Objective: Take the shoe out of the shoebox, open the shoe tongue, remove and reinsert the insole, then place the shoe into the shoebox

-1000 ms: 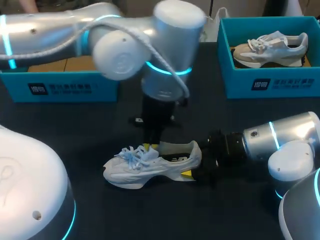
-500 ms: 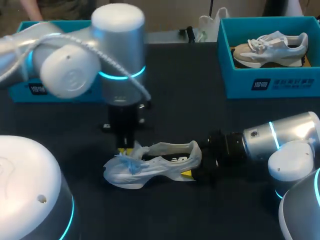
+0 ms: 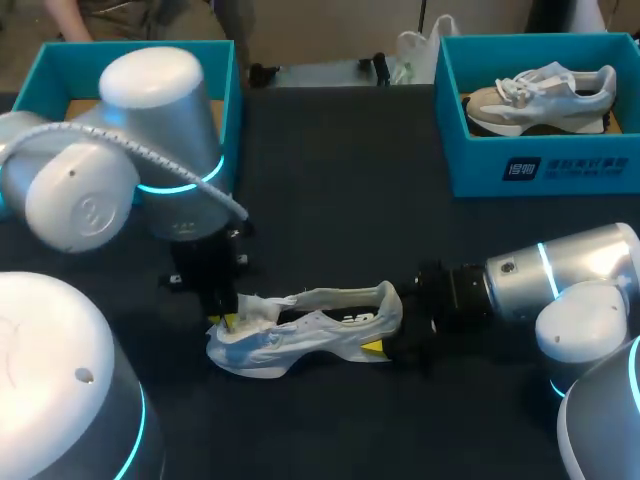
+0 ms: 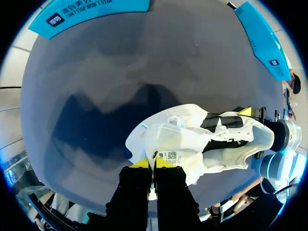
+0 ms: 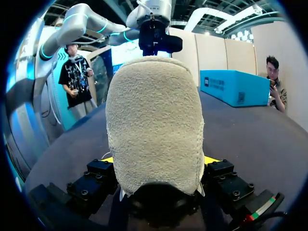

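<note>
Dark tabletop [image 3: 340, 190] carried the teal cardboard shoebox [image 3: 55, 72] at upper left, with the white mesh sneaker [image 3: 320, 330] lying out of it at lower centre. The left tool [image 3: 228, 322] pinched its raised tongue [image 3: 258, 305] and the right tool [image 5: 158, 161] clamped the heel. Insole work and reboxing apparently remained.

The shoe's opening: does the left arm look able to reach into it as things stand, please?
Probably not yet: the left gripper is shut on the tongue, though the opening lies uncovered.
</note>
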You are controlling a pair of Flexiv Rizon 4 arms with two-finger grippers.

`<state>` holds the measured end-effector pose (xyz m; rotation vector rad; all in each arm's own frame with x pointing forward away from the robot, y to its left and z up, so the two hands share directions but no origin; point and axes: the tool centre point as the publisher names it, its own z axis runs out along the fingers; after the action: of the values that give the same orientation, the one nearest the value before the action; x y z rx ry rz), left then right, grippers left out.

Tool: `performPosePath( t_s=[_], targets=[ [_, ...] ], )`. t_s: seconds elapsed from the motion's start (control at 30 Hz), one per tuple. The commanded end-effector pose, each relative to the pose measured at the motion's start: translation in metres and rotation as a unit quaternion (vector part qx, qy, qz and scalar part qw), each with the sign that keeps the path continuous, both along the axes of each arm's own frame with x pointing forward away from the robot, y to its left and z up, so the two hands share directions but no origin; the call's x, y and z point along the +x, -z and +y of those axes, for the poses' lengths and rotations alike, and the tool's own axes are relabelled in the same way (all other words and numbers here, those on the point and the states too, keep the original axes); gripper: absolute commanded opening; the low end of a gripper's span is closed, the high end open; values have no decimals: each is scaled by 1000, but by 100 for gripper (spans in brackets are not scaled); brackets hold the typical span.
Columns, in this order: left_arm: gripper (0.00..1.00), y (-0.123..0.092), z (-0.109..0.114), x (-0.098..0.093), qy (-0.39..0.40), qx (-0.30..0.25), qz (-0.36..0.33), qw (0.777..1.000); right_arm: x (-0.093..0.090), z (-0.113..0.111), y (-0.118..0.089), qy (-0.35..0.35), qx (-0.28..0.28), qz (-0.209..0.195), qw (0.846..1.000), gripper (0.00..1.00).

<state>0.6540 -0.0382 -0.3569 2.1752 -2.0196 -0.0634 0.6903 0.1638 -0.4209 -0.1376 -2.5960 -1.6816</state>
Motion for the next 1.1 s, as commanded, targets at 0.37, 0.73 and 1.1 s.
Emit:
performPosePath(
  t_s=[0.37,0.73,1.1],
  targets=[
    [90,11,13,0,-7,-27,-3,1000,0,2,0,0,-3,1,1000,0],
    [93,-27,14,5,20,-39,-36,998,0,2,0,0,-3,1,1000,0],
    [90,-75,-6,28,82,-50,-64,993,0,2,0,0,-3,1,1000,0]
  ],
)
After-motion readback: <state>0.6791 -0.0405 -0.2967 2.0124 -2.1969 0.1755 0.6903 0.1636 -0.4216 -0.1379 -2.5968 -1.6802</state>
